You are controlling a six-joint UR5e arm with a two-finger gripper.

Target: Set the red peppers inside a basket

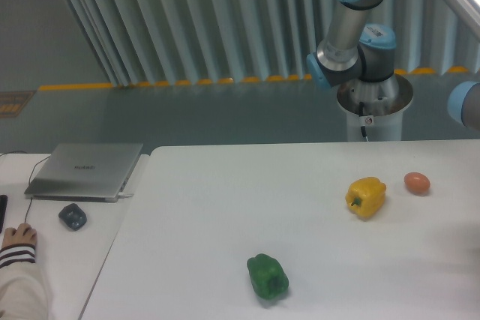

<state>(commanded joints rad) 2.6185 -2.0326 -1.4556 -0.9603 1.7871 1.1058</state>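
Three items on table [210,200], green pepper [268,276], yellow pepper [366,196], egg [417,182]

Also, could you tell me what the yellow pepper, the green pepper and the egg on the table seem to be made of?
The yellow pepper and green pepper look like moulded plastic: uniform colour, smooth and slightly glossy, though real produce cannot be ruled out. The egg is orange-brown and smooth with a soft sheen; plastic, wood or real shell, too small to tell.
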